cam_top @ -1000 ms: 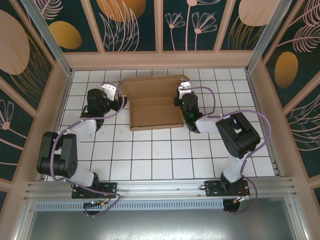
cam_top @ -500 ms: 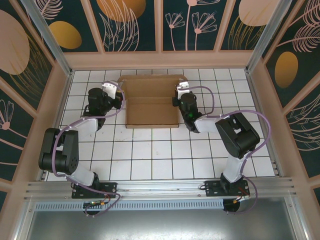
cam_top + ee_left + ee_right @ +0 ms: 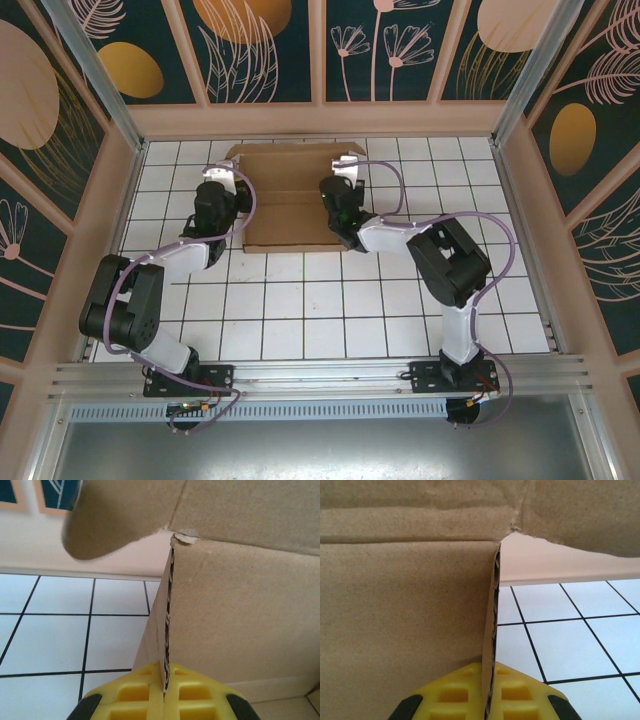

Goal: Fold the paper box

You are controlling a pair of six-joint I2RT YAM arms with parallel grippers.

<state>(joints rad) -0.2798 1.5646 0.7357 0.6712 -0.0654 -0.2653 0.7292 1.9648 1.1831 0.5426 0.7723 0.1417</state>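
The paper box (image 3: 290,200), a brown cardboard sheet partly folded up, lies at the back middle of the tiled floor. My left gripper (image 3: 238,188) is at its left side and my right gripper (image 3: 335,185) at its right side. In the left wrist view the yellow fingers (image 3: 130,695) of the left gripper (image 3: 164,677) are shut on the edge of an upright cardboard wall (image 3: 240,620), and a rounded flap (image 3: 115,525) hangs above. In the right wrist view the right gripper (image 3: 489,677) pinches the edge of the opposite upright wall (image 3: 405,615) in the same way.
A wooden back wall (image 3: 320,120) runs just behind the box, with side walls left (image 3: 118,200) and right (image 3: 520,200). White tiled floor (image 3: 320,300) stretches between the box and the arm bases. The right arm's elbow (image 3: 450,260) is raised near the box's right.
The left gripper has shut on the box's left wall. The right gripper has swung left with its wall. The box has shifted left and back, its near panel now flatter.
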